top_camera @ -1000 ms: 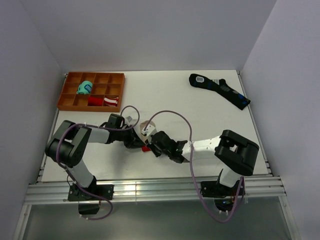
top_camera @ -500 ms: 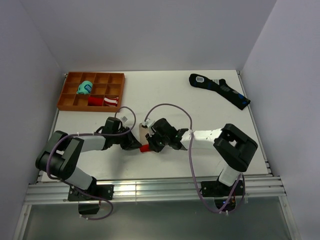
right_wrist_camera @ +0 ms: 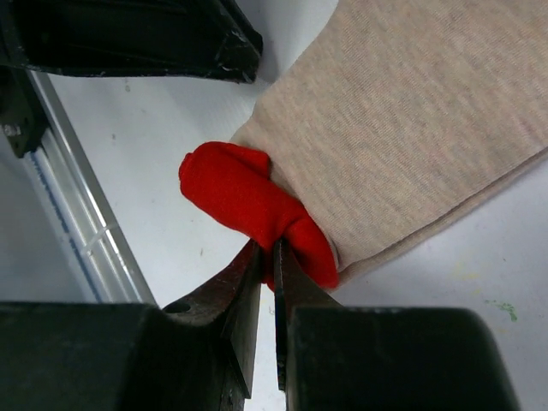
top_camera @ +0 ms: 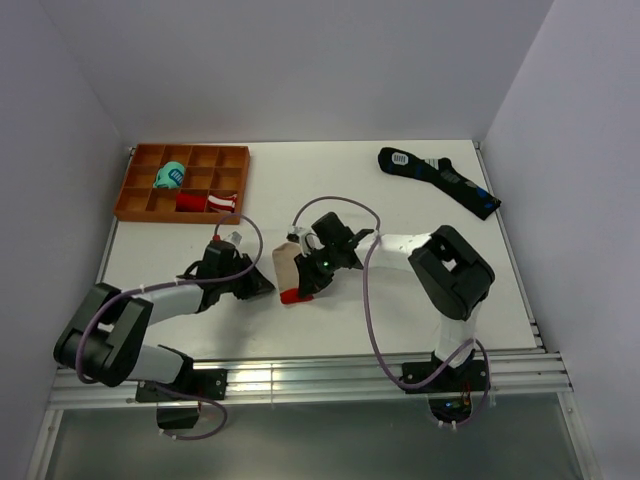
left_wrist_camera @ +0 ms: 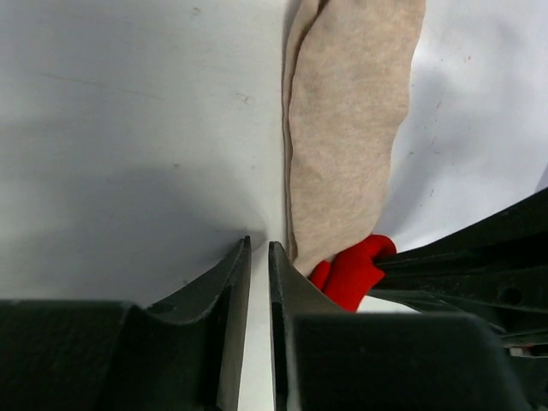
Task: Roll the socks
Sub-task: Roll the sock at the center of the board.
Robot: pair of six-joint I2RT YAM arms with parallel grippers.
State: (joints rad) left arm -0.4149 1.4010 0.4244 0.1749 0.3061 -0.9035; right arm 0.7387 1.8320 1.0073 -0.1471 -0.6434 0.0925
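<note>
Socks (right_wrist_camera: pixel 402 111): right wrist view alone shows right tool (right_wrist_camera: pixel 267 253) pinching the red end; left tool (left_wrist_camera: pixel 259 250) barely parted, empty.

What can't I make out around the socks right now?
Right wrist view: whether the right gripper pinches the red end of the socks; its own jaws cover the contact.
Top view: same contact, too small.
Left wrist view: socks' far end, cut off by the top edge.

We see the beige socks (top_camera: pixel 287 266) lying mid-table, red end toward the arms. Our left gripper (top_camera: pixel 264 287) sits just beside them; our right gripper (top_camera: pixel 305 286) meets the red end. An orange tray (top_camera: pixel 150 214) holds three rolled bundles, and a black sock (top_camera: pixel 440 178) lies well apart.
</note>
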